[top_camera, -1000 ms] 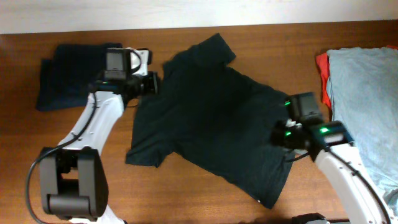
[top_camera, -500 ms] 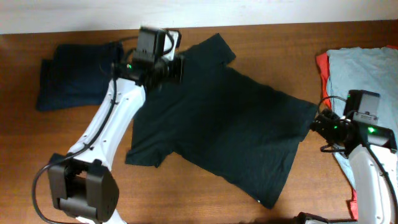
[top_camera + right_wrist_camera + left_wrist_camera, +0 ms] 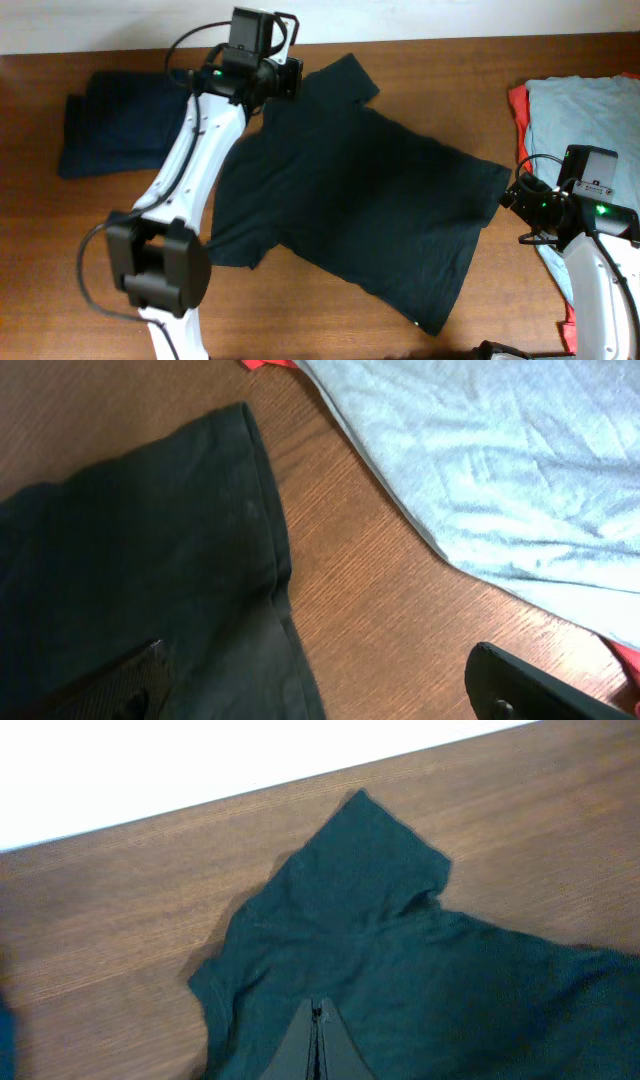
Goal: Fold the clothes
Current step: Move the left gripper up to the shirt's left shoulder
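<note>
The clothes here are chiefly a black T-shirt (image 3: 370, 200) lying spread flat in the middle of the table, with a small white mark at its lower hem. My left gripper (image 3: 290, 80) is shut at the shirt's far left shoulder. In the left wrist view its closed tips (image 3: 318, 1012) are held above the black fabric (image 3: 420, 980), and I cannot tell if any cloth is pinched. My right gripper (image 3: 513, 195) stands wide open beside the shirt's right corner (image 3: 130, 560). One finger (image 3: 120, 680) is over the cloth and the other over bare wood, with nothing held.
A light grey-blue garment (image 3: 590, 130) lies on a red one (image 3: 518, 110) at the right edge, close to my right arm. A folded navy garment (image 3: 115, 120) sits at the far left. The table's back edge runs just behind the left gripper.
The right gripper drew the shirt's right corner outward, let go and opened wide. The left gripper shut and moved toward the table's back edge and to the right, to the shirt's far shoulder.
</note>
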